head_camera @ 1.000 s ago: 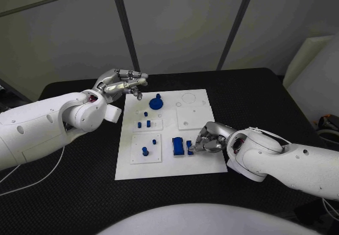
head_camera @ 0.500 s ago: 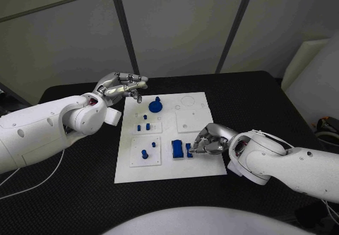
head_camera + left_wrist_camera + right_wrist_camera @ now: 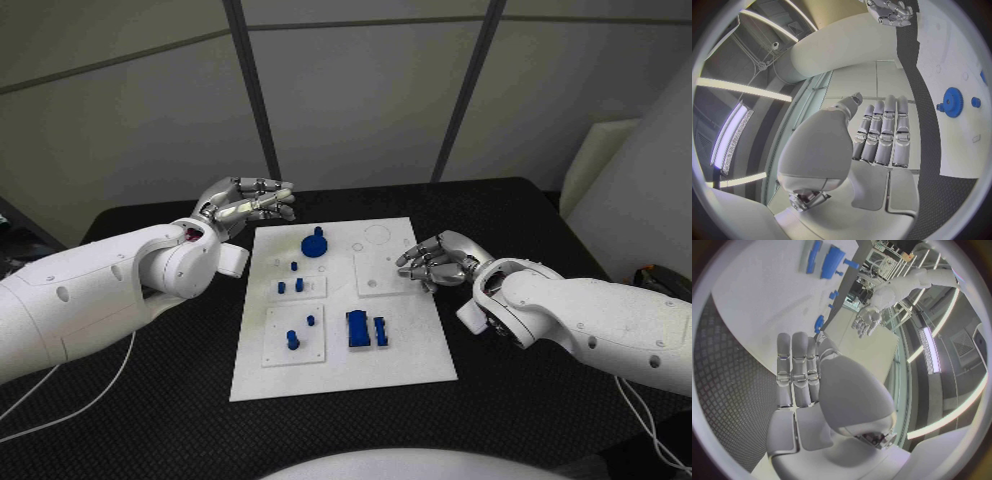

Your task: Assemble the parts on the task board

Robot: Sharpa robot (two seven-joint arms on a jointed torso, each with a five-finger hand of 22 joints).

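the right hand (image 3: 433, 262) has its fingers (image 3: 421, 272) curled loosely inward with nothing between them; in the right wrist view they lie side by side, straight and bare, so it holds no part. it hangs over the 3 o'clock edge of the task board (image 3: 411, 345), above the square raised plate (image 3: 389, 272) there. i'd judge it is lifted clear so the board shows plainly to the head camera.

the left hand (image 3: 245, 200) hovers off the board's 11 o'clock corner, over the bench (image 3: 144, 420). its fingers (image 3: 882, 132) are drawn together, slightly bent, and carry nothing that i can see. it looks parked, out of the working hand's way.

outward from the hands, the parts sit on the white board, which lies in the middle of the black bench. a blue gear (image 3: 315, 243) with a small blue part beside it stands near 12 o'clock. below it a few small blue pegs (image 3: 293, 284) stand on a raised square. at 7 o'clock a second square carries a taller peg (image 3: 291, 338) and a smaller one beside it. at 6 o'clock two upright blue blocks (image 3: 361, 329) stand just beside each other, the wider one on the 9 o'clock side. they seem seated in place, though i cannot tell how deep.

the circular outline at the board's 1 o'clock corner looks unfilled, so my guess is work remains.
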